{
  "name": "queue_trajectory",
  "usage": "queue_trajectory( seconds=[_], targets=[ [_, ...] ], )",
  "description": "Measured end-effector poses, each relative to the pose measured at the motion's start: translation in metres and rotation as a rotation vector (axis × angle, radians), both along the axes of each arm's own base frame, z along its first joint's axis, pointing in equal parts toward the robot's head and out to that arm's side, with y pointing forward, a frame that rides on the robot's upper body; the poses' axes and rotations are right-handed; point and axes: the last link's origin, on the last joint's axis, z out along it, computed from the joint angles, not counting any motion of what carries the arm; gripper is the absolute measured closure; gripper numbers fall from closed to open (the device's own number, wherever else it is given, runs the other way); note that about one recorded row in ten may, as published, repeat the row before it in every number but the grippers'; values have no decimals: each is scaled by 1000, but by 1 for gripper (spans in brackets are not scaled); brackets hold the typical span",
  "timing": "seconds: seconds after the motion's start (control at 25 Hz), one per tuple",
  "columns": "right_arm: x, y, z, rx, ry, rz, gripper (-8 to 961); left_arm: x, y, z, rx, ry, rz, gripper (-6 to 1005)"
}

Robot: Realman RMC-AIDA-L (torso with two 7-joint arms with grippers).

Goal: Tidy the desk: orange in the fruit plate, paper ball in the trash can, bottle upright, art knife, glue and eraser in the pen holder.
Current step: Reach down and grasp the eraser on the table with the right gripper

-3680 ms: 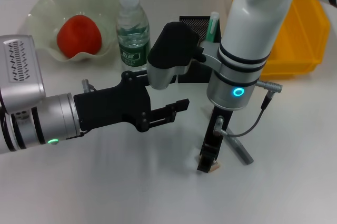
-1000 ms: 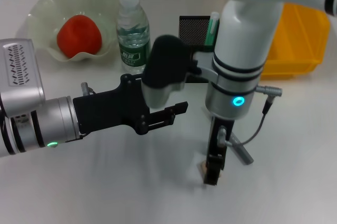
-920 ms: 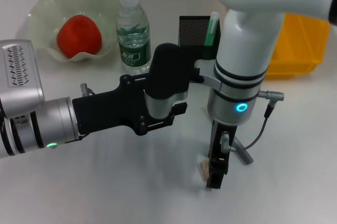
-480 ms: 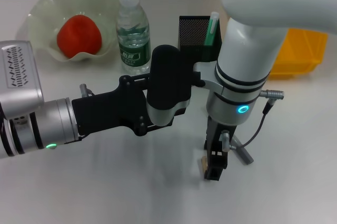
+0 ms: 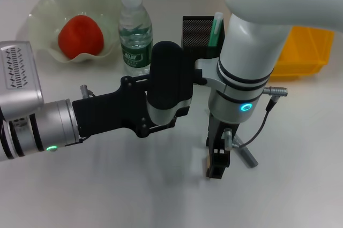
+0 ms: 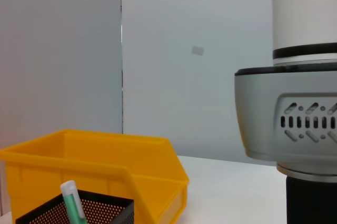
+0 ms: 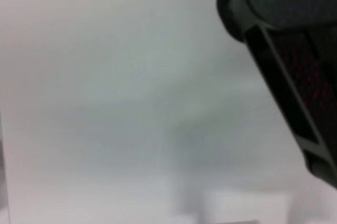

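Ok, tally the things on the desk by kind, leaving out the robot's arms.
Containers: 3 (fruit plate, pen holder, trash can)
Stationery: 3 (glue, art knife, eraser, mostly hidden)
Fruit: 1 (orange)
Drinks: 1 (bottle)
Total: 8

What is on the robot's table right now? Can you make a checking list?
Surface: white table.
Job's things: orange in fruit plate; bottle upright; glue in pen holder; trash can behind; art knife flat on table; eraser barely visible under right gripper.
Clutter: nothing seen.
Grippers: right gripper down at table; left gripper hovering mid-table.
Cables: grey cable on right wrist.
Surroundings: pale wall.
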Motion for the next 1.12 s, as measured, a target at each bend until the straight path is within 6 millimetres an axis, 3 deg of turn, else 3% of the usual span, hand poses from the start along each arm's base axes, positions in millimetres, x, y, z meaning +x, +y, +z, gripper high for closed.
queue_trajectory(
  seconds=[1.12],
  targets=[
    [1,-4,-3,-15,-1,13,256,1,1,0,5,-6,1,397]
  ],
)
